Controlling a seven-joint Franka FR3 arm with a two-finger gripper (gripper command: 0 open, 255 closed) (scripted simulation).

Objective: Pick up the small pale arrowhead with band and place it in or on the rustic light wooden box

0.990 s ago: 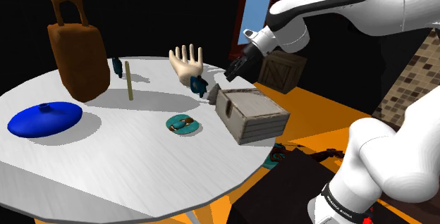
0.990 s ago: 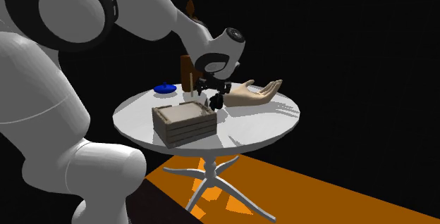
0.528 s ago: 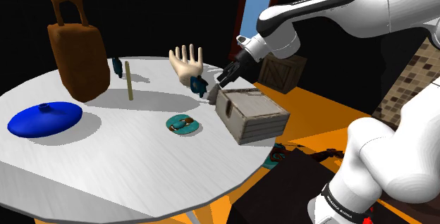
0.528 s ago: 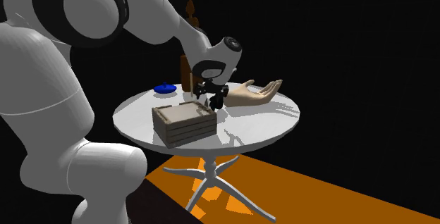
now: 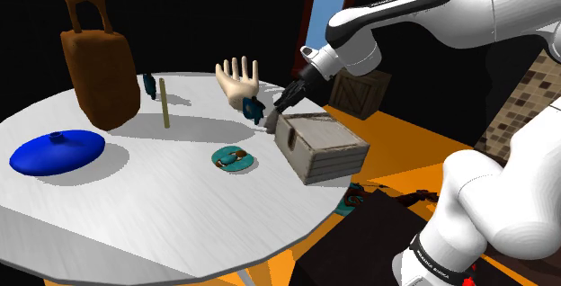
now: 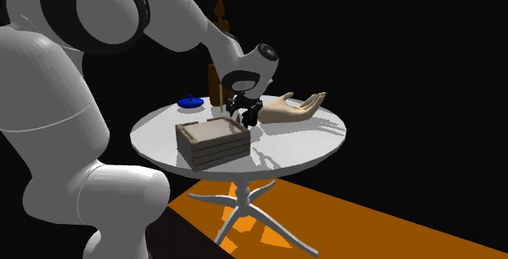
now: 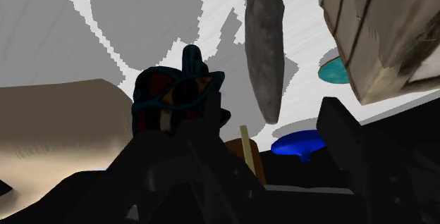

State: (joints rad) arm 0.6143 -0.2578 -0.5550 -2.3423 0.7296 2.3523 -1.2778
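We see our pincer (image 5: 286, 102) wide open and holding nothing, near the grey arrowhead (image 7: 264, 46) that sits on the tabletop (image 5: 162, 203) right beside the wooden box (image 5: 319, 145), so we think a finger may bump the box and knock the stone away.

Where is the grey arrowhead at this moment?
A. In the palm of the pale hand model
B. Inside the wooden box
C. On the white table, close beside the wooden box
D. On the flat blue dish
C: the grey arrowhead stands on the white table right next to the wooden box, outside its walls, with the gripper close above it.
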